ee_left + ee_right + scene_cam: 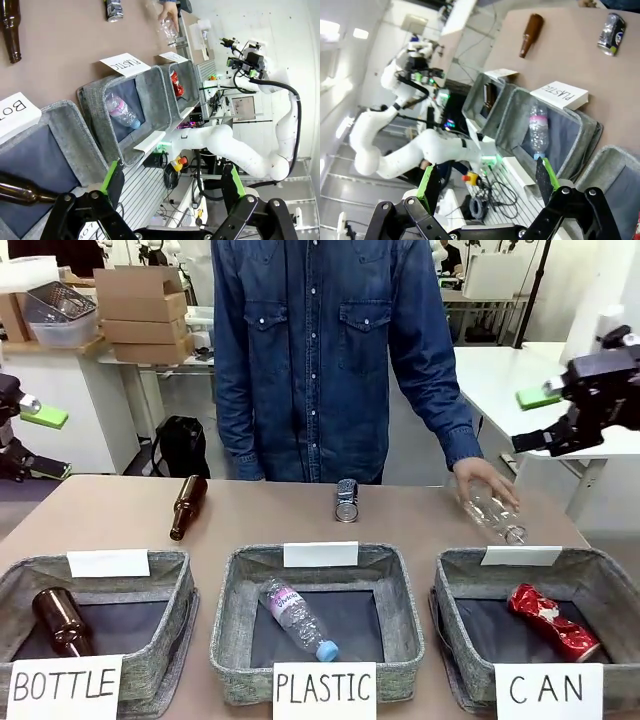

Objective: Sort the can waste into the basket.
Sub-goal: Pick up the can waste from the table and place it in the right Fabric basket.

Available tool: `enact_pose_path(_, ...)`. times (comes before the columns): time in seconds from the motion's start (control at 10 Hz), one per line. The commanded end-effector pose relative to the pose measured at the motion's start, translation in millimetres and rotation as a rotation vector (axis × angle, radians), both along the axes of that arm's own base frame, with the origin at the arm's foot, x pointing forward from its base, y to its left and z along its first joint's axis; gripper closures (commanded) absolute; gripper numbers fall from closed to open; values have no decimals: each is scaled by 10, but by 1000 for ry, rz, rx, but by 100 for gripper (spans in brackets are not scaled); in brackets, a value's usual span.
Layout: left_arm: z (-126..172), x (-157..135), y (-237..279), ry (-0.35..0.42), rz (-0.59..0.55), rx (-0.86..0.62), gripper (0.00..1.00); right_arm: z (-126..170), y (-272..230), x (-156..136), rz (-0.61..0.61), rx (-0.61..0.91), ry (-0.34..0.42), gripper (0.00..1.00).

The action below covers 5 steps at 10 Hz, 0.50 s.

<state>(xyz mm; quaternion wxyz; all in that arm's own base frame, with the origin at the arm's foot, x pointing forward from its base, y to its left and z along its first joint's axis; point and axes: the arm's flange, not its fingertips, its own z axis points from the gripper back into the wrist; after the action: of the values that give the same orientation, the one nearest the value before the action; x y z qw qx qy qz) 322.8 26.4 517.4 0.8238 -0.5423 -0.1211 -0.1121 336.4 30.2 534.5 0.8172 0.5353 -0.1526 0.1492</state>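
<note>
The dark blue-black can (346, 500) (114, 10) (611, 33) lies on the table's far middle, in front of the person. The crushed red can (553, 621) (175, 84) lies inside the grey felt basket labelled "CAN" (452, 638) at the front right. My right gripper (540, 420) (486, 179) hangs open and holds nothing, high above the table's right edge. High at the far left, my left gripper (42, 440) (172, 180) is open and holds nothing too. Both are far from the cans.
A person's hand (482, 483) rests on a clear plastic bottle (496, 516) lying behind the CAN basket. A brown bottle (187, 506) lies at far left. The PLASTIC basket (232, 635) holds a clear bottle (297, 618); the BOTTLE basket (168, 635) holds a brown one (60, 620).
</note>
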Motion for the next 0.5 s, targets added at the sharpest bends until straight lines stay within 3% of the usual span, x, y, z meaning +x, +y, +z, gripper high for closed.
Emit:
enact_pose_path(0.0,-1,6,24,-19,-16,0,0,102,-166,7,20,-16,-18,0)
enact_pose_path(0.2,-1,6,24,-19,-16,0,0,177,-944,-752,-45,41,-44,0)
enact_pose_path(0.4,-1,6,24,-19,-16,0,0,140,-1117,-1041,-167,19,-93,0)
